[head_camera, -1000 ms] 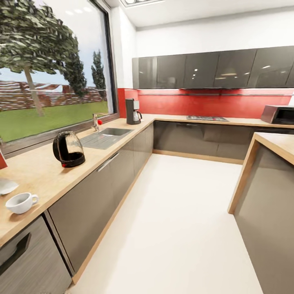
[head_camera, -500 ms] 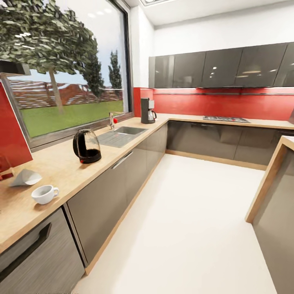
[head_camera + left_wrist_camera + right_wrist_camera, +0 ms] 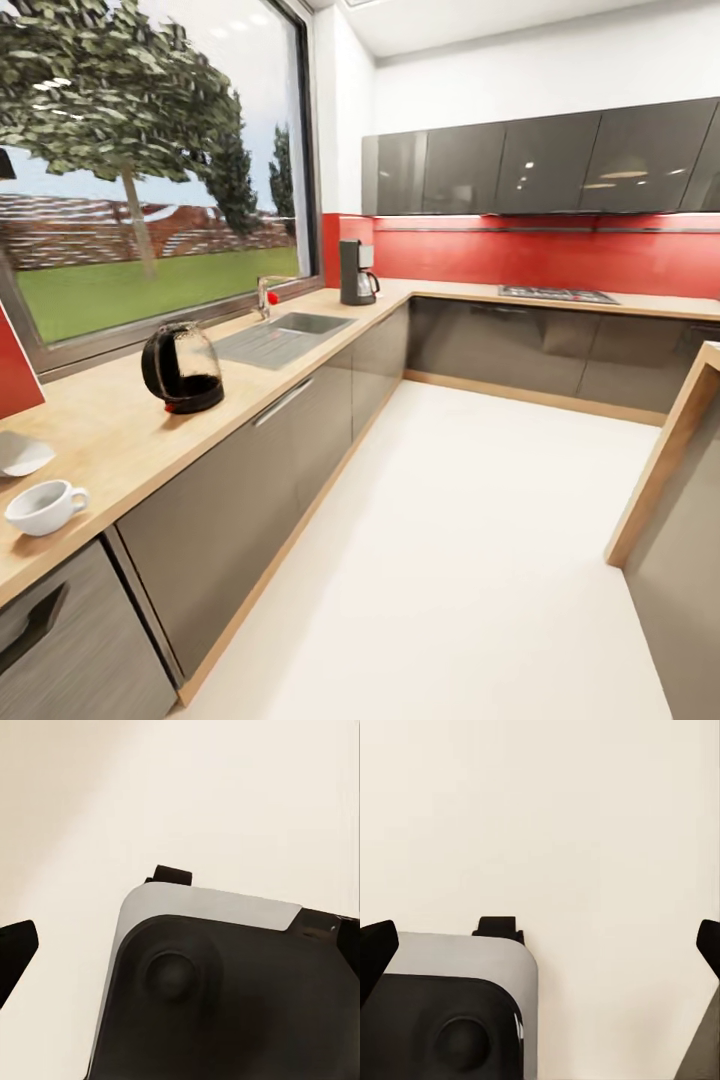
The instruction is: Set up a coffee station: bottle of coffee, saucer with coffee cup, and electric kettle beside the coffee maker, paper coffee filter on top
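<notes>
Looking down the countertop [image 3: 120, 420] from my head camera, I see the kettle [image 3: 182, 368] standing near the window side, between the sink [image 3: 300, 324] and the near end of the worktop. The cup [image 3: 42, 506] sits close to the front edge at the near end, with the white filter [image 3: 20, 454] lying just behind it, apart from it. The coffee maker [image 3: 354, 272] stands far off in the corner against the red backsplash [image 3: 540, 255], well apart from the kettle and cup. My left gripper [image 3: 176, 945] hangs over pale floor [image 3: 450, 540], its dark fingertips [image 3: 13, 952] at opposite edges of the wrist view, spread wide with nothing between them. My right gripper [image 3: 540, 945] likewise has its fingertips [image 3: 375, 949] spread apart over the same floor, holding nothing, well away from the task's things.
</notes>
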Motion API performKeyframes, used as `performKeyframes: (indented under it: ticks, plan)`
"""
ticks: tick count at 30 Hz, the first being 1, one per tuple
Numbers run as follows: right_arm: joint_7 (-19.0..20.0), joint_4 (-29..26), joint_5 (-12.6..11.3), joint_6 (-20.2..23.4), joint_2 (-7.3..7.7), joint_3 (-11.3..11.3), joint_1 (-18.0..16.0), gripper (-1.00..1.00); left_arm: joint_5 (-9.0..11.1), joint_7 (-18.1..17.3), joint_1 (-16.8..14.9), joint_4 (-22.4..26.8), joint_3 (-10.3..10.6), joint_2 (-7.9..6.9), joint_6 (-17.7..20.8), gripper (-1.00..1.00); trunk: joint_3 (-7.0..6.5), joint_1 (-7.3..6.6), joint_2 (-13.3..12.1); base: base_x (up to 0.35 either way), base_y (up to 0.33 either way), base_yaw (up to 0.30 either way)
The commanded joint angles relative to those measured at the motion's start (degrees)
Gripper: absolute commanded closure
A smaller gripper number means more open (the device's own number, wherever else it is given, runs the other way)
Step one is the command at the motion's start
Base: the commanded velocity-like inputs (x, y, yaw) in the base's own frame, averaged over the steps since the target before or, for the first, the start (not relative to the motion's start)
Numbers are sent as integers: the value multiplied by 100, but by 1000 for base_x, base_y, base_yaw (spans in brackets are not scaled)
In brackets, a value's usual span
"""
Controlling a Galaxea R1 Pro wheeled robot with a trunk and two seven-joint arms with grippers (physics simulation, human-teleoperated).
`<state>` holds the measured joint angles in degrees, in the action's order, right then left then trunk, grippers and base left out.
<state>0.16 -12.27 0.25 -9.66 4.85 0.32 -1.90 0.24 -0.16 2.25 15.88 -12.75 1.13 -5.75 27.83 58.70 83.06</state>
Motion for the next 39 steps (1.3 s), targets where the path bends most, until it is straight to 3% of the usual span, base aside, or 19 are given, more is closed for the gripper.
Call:
performKeyframes:
  ticks: [1, 13, 39]
  plan:
    - [2, 5, 2, -18, 0, 3, -3, -100, 2, -2, 3, 11, -17, 5, -5, -100, 5, 3, 2, 242, -197, 0]
    - [-4, 5, 1, -18, -1, 3, -3, -100, 2, 0, 3, 11, -17, 4, -5, -100, 5, 3, 2, 177, -137, 38]
    - [-7, 5, 1, -18, -1, 3, -3, -100, 2, 6, 3, 11, -11, 4, 2, -100, 5, 3, 2, 38, -30, 239]
